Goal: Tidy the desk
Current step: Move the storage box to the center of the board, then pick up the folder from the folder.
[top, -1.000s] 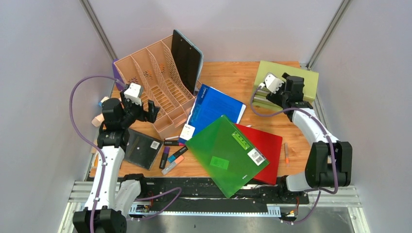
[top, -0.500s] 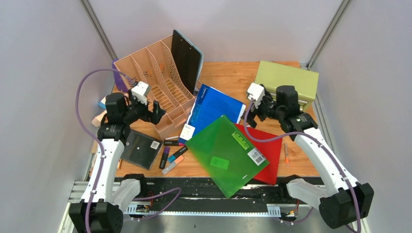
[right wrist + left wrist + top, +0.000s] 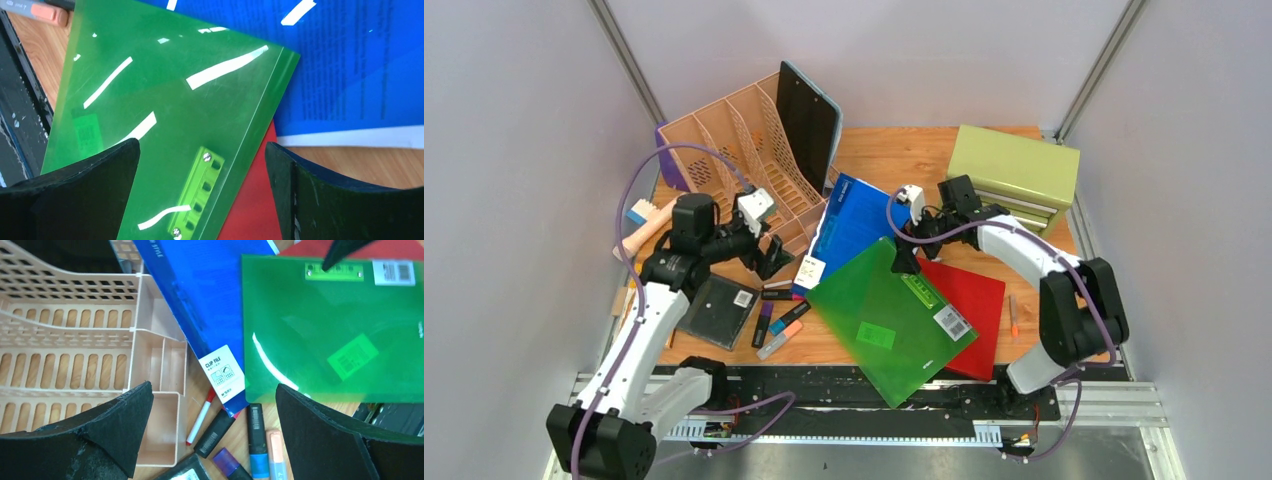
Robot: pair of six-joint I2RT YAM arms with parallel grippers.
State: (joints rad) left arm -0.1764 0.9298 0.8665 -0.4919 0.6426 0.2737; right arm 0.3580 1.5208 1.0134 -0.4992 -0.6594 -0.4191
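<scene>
- Right gripper (image 3: 202, 195): its two black fingers (image 3: 75, 200) are spread wide with nothing between them. They hover just above the green folder (image 3: 889, 315), over the light-green clip strip (image 3: 200, 185) near its far edge.
- Left gripper (image 3: 210, 435): its fingers are also wide apart and empty. They hang over a cluster of markers (image 3: 257, 440) and the white-labelled corner of the blue folder (image 3: 864, 220). The small pen tray of the peach file organizer (image 3: 734, 160) lies at the gripper's 9 o'clock.
- The desk (image 3: 894, 160), light wood, fills the overhead view. Its black front rail (image 3: 804, 388) runs along 6 o'clock.
- Three folders overlap at the centre. The blue one lies toward 12 o'clock and the red folder (image 3: 979, 300) toward 4 o'clock. The green one lies on top of both, with its near corner jutting over the rail at 6 o'clock.
- The organizer stands at 10 o'clock with a dark clipboard (image 3: 807, 125) upright in it.
- Farther out are a green drawer cabinet (image 3: 1014, 170) at 2 o'clock, a black notebook (image 3: 719, 310) at 8 o'clock, and an orange pen (image 3: 1015, 318) at 4 o'clock.
- Step in hand, as a judgement: the right arm appears to be lining up to take the green folder, the topmost sheet. Most items are not yet put away.
- The next move likely calls for lowering and getting one finger under a thin edge that lies flush on the red folder. The grip must then be firm enough that the sheet does not slip on the way toward the organizer at 10 o'clock.
</scene>
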